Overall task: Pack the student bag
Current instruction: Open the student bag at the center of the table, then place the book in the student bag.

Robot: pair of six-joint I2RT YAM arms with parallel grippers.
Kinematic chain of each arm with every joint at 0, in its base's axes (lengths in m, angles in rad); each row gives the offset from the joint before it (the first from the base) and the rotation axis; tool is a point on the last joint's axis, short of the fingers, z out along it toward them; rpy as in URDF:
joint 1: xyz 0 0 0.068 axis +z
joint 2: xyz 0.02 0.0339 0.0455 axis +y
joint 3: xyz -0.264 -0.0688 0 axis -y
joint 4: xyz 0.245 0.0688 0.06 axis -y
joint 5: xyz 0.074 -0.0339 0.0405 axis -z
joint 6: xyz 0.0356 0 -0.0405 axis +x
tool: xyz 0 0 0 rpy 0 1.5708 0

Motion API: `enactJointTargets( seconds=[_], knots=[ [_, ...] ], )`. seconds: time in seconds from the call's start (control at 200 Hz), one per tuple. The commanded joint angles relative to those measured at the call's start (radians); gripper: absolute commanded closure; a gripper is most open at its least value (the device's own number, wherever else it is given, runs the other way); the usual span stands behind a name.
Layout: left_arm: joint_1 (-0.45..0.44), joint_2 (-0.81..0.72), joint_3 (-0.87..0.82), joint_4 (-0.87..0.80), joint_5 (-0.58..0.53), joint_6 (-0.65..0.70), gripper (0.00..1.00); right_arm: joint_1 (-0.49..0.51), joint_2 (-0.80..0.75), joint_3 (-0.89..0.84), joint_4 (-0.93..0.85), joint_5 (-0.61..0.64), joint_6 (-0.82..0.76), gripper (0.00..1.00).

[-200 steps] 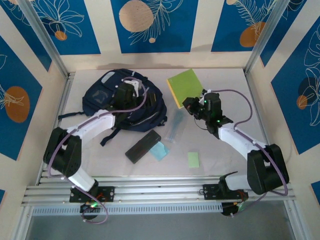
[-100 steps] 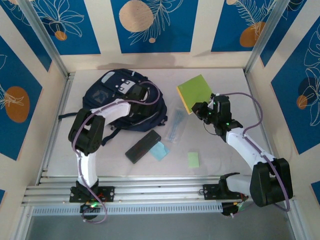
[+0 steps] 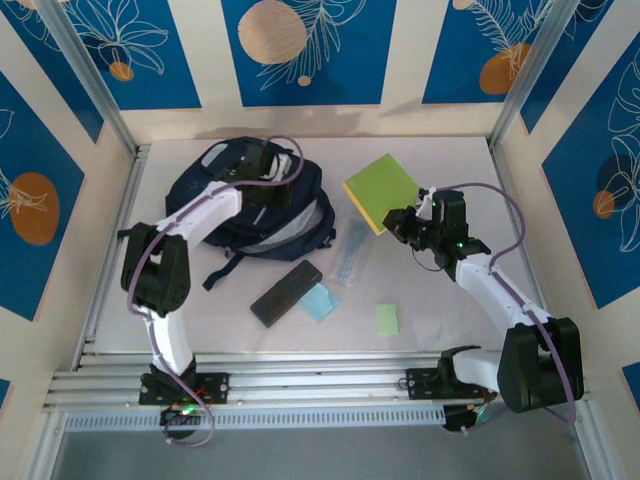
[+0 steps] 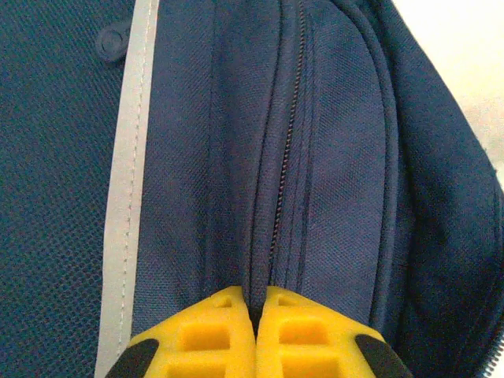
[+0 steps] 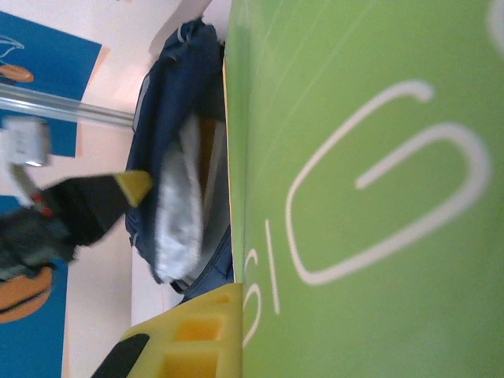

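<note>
Cream walls are seen all round, hung with blue panels painted with white leaves and orange discs, and metal posts are set at the corners. Below them a pale, matte tabletop is laid out, edged on the near side by ribbed aluminium rails.

At its far left the student bag is found lying flat: dark navy woven fabric, rounded in outline, trimmed with a pale grey stripe, with straps trailed toward the near side. The left gripper is planted on the bag's far part. Up close, its yellow jaws are seen pressed together on a raised fabric ridge by the zip.

To the right, a square green book, smooth-covered, white-lettered and yellow-edged, is clamped at its near corner by the right gripper, jaws closed on it.

Near the middle a slim black rectangular case is laid slantwise. A clear sleeve is seen just beyond it and a pale blue pad just beside it. A small green pad is set apart.
</note>
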Motion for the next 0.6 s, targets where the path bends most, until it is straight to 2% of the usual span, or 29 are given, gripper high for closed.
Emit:
enactJointTargets(
  seconds=[0.0, 0.13, 0.275, 0.405, 0.595],
  knots=[
    [0.002, -0.104, 0.089, 0.021, 0.106, -0.009, 1.00, 0.017, 0.018, 0.039, 0.028, -0.058, -0.031, 1.00],
    [0.009, -0.115, 0.106, 0.053, 0.156, -0.040, 1.00, 0.074, 0.072, 0.063, 0.068, -0.091, -0.028, 1.00],
    [0.008, -0.097, 0.125, 0.079, 0.219, -0.082, 1.00, 0.176, 0.206, 0.116, 0.225, -0.183, 0.020, 1.00],
    [0.009, -0.088, 0.119, 0.116, 0.253, -0.118, 1.00, 0.253, 0.399, 0.254, 0.281, -0.255, 0.040, 1.00],
    [0.007, -0.093, 0.098, 0.195, 0.282, -0.179, 1.00, 0.302, 0.742, 0.523, 0.356, -0.456, 0.116, 1.00]
  ],
)
